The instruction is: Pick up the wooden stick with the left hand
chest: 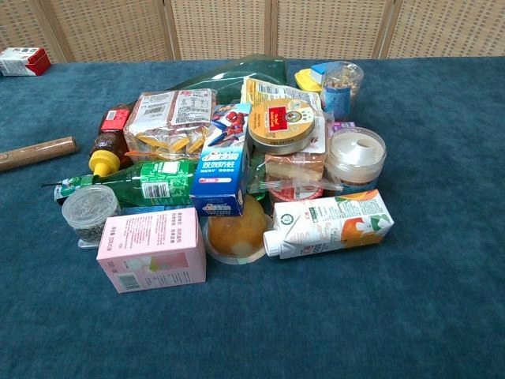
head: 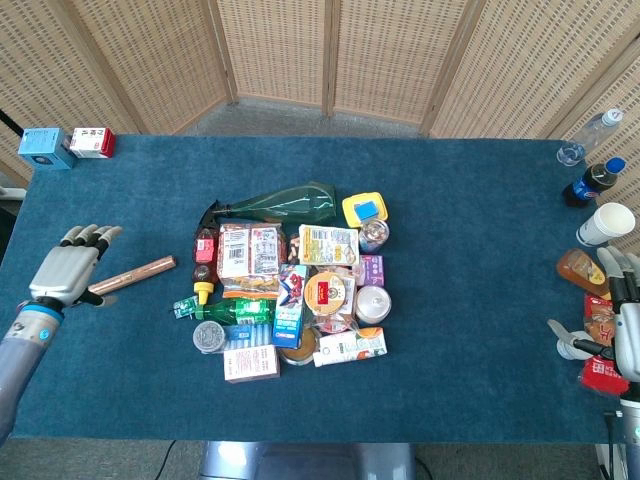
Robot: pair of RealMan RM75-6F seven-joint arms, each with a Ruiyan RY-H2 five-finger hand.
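The wooden stick (head: 135, 274) lies slanted on the blue table, left of the grocery pile; its left end is hidden behind my left hand. In the chest view the stick (chest: 38, 152) shows at the left edge, with no hand in sight. My left hand (head: 66, 270) hovers open over the stick's left end, fingers spread and pointing away, holding nothing. My right hand (head: 625, 325) is at the table's right edge, fingers extended, empty.
A pile of groceries (head: 290, 285) fills the table's middle, its brown sauce bottle (head: 203, 266) nearest the stick. Two small boxes (head: 68, 144) stand at the far left corner. Bottles and a paper cup (head: 607, 222) stand at the right edge.
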